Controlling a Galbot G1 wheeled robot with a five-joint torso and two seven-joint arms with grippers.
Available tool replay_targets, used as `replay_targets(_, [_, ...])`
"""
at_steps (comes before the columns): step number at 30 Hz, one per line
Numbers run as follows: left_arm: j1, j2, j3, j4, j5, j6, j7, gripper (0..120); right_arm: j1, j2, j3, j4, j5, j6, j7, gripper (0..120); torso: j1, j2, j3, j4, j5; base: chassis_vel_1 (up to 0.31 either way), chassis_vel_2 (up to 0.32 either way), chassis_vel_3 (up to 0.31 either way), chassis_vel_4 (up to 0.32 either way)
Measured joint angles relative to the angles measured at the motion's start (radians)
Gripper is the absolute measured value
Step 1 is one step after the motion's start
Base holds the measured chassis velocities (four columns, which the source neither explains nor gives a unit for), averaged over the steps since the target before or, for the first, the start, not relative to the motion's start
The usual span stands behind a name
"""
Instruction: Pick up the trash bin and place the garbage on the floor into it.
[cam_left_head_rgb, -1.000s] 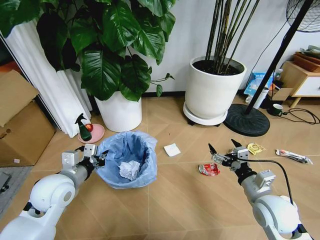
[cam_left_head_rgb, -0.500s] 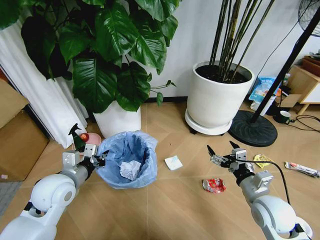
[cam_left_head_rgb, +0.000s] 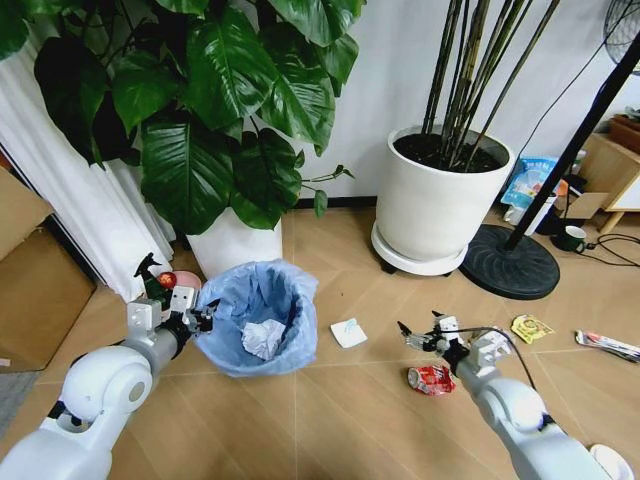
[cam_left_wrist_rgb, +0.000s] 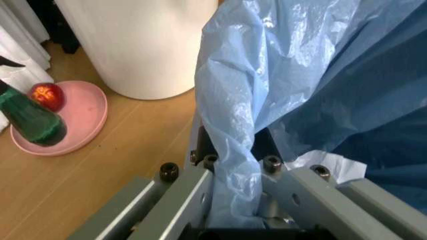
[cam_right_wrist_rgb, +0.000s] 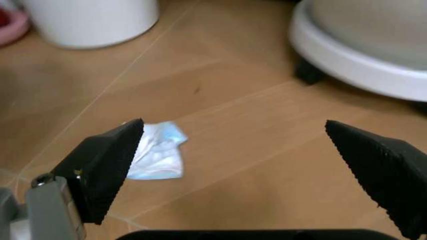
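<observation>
The trash bin (cam_left_head_rgb: 255, 318), lined with a crinkly light-blue bag (cam_left_wrist_rgb: 280, 75), sits low in front of me on my left. My left gripper (cam_left_head_rgb: 196, 318) (cam_left_wrist_rgb: 233, 164) is shut on its rim and bag. A crumpled white paper ball (cam_left_head_rgb: 262, 338) lies inside. My right gripper (cam_left_head_rgb: 418, 338) (cam_right_wrist_rgb: 233, 125) hangs open above the floor. A flat blue-white carton (cam_left_head_rgb: 348, 332) (cam_right_wrist_rgb: 157, 152) lies a little to its left. A crushed red can (cam_left_head_rgb: 430, 378) lies beside the right arm. Farther right are a yellow wrapper (cam_left_head_rgb: 527, 327) and a long thin wrapper (cam_left_head_rgb: 608, 344).
Two white plant pots (cam_left_head_rgb: 232, 240) (cam_left_head_rgb: 442, 198) stand behind, the right one on a wheeled base. A black stand foot (cam_left_head_rgb: 518, 264) is at right, with a cable (cam_left_head_rgb: 622, 240) beyond. A green spray bottle (cam_left_wrist_rgb: 30, 120) stands on a pink plate (cam_left_wrist_rgb: 87, 120) left of the bin. A cardboard box (cam_left_head_rgb: 35, 290) is far left.
The whole view has shifted as the camera moved. My right gripper has moved left and lower, closer to the blue-white carton, still open. The left gripper keeps its hold on the bin.
</observation>
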Motion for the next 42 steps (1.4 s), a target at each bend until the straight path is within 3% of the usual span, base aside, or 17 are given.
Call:
replay_targets(3, [0.004, -0.001, -0.002, -0.006, -0.001, 0.000, -0.005, 0, 0.119, -0.003, -0.117, -0.103, 0.019, -0.012, -0.044, 100, 0.000, 0.000, 0.000, 0.0000, -0.0011, 0.000, 0.000, 0.000, 0.000])
replay_targets(5, [0.006, -0.005, -0.002, -0.008, -0.001, 0.000, -0.010, 0, 0.161, -0.002, -0.162, -0.141, 0.017, -0.017, -0.056, 100, 0.000, 0.000, 0.000, 0.0003, -0.0001, 0.000, 0.000, 0.000, 0.000])
replay_targets(8, [0.007, -0.011, -0.002, -0.010, -0.002, 0.000, -0.014, 0, 0.213, 0.014, -0.218, -0.200, 0.012, -0.023, -0.064, 100, 0.000, 0.000, 0.000, 0.0001, -0.0016, 0.000, 0.000, 0.000, 0.000])
replay_targets(10, [0.008, -0.017, -0.002, -0.012, -0.001, 0.000, -0.017, 0, 0.270, 0.061, -0.270, -0.289, -0.011, -0.026, -0.072, 100, 0.000, 0.000, 0.000, -0.0003, 0.0002, 0.000, 0.000, 0.000, 0.000])
replay_targets(13, [0.008, -0.019, -0.002, -0.013, -0.001, 0.000, -0.017, 0, 0.313, 0.116, -0.298, -0.369, -0.049, -0.016, -0.080, 100, 0.000, 0.000, 0.000, -0.0003, -0.0013, 0.000, 0.000, 0.000, 0.000])
replay_targets(15, [0.001, -0.020, -0.002, -0.012, -0.001, 0.000, -0.017, 0, 0.354, 0.161, -0.323, -0.439, -0.090, 0.002, -0.089, 100, 0.000, 0.000, 0.000, 0.0001, 0.0002, 0.000, 0.000, 0.000, 0.000])
replay_targets(18, [-0.003, -0.021, -0.001, -0.009, -0.001, 0.000, -0.018, 0, 0.388, 0.193, -0.341, -0.493, -0.129, 0.012, -0.093, 100, 0.000, 0.000, 0.000, 0.0001, -0.0015, 0.000, 0.000, 0.000, 0.000])
replay_targets(25, [-0.007, -0.027, 0.003, -0.003, 0.002, 0.000, -0.013, 0, 0.455, 0.261, -0.352, -0.615, -0.185, 0.019, -0.069, 100, 0.000, 0.000, 0.000, -0.0001, -0.0003, 0.000, 0.000, 0.000, 0.000])
replay_targets(36, [-0.013, -0.028, 0.003, 0.003, 0.004, 0.000, -0.001, 0, 0.479, 0.289, -0.328, -0.713, -0.236, 0.021, -0.077, 100, 0.000, 0.000, 0.000, -0.0002, -0.0006, 0.000, 0.000, 0.000, 0.000])
replay_targets(42, [-0.018, -0.030, 0.005, 0.007, 0.005, 0.000, 0.002, 0, 0.475, 0.302, -0.317, -0.731, -0.246, 0.024, -0.075, 88, 0.000, 0.000, 0.000, -0.0002, -0.0006, 0.000, 0.000, 0.000, 0.000])
